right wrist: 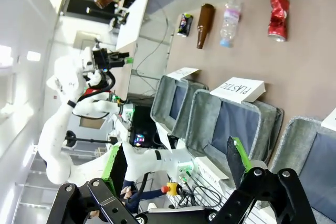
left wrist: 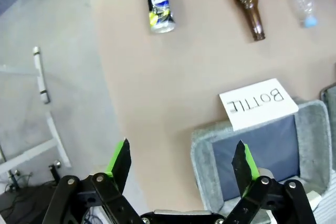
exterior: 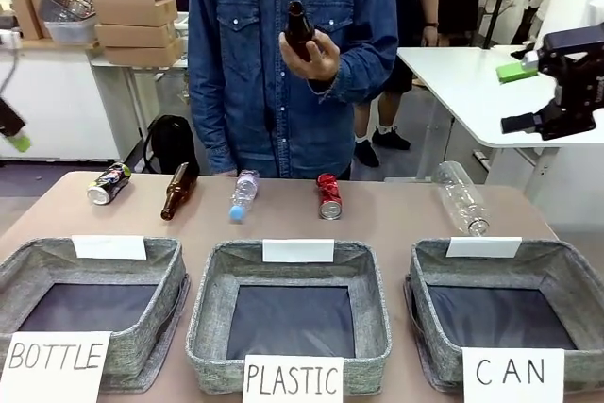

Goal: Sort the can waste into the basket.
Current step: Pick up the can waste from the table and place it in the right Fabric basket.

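The dark can [left wrist: 159, 4] is seen lying well ahead of the spread, empty left claw [left wrist: 184, 153], the red can [right wrist: 278, 10] far beyond the spread right claw [right wrist: 176, 153], whose nearby CAN basket [right wrist: 291, 145] is likely placed for easy dropping.

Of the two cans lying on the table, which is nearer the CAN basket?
The shiny red can, just right of the small plastic bottle; the dark printed can lies far left on the table.

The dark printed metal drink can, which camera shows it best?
Left wrist view: the dark printed metal drink can lies large, print clear. Front view shows the can small; right wrist view, tiny.
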Robot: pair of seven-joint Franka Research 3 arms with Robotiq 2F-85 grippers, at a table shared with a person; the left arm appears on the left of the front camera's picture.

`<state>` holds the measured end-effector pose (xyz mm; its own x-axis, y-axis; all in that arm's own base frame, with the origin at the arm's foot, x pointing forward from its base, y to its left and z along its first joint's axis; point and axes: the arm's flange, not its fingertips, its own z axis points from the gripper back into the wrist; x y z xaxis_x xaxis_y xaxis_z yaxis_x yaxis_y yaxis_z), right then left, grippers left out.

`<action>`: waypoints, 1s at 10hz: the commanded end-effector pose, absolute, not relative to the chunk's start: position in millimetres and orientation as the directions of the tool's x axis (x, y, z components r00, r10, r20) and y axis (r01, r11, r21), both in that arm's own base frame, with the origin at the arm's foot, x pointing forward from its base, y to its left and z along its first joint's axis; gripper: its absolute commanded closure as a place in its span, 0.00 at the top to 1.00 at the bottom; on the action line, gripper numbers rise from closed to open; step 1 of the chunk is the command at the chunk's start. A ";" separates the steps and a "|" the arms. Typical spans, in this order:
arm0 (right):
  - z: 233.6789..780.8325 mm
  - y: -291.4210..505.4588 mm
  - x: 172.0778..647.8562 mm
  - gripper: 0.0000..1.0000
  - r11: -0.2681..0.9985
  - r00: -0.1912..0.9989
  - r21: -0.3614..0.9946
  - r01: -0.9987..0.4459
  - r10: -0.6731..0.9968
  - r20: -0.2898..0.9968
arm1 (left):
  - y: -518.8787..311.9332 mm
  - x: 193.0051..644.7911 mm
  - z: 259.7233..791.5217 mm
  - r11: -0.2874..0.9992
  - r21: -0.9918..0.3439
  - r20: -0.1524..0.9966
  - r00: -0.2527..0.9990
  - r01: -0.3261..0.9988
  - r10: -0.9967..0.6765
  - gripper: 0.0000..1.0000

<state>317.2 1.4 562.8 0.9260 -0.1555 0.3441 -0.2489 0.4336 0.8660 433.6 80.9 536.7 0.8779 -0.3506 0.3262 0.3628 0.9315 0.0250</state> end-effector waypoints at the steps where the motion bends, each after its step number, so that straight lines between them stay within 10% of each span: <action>1: 562.9 3.0 321.2 1.00 0.419 0.916 0.864 -0.280 -0.154 0.371 | 99.8 481.4 539.4 0.897 -0.088 0.356 0.855 0.433 -0.377 1.00; 4: 562.9 3.0 321.2 1.00 0.419 0.916 0.864 -0.280 -0.154 0.371 | 140.5 490.1 550.2 0.661 -0.396 0.403 0.768 0.637 -0.499 1.00; 10: 562.9 3.0 321.2 1.00 0.419 0.916 0.864 -0.280 -0.154 0.371 | 237.1 321.8 599.6 0.456 -0.318 0.662 0.539 0.831 -0.521 1.00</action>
<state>317.4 0.5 563.3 0.9254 -0.1559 0.3454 -0.2495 0.4353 0.8650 327.9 232.1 606.5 0.5654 -0.5291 0.6327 0.8170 0.4645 -0.3416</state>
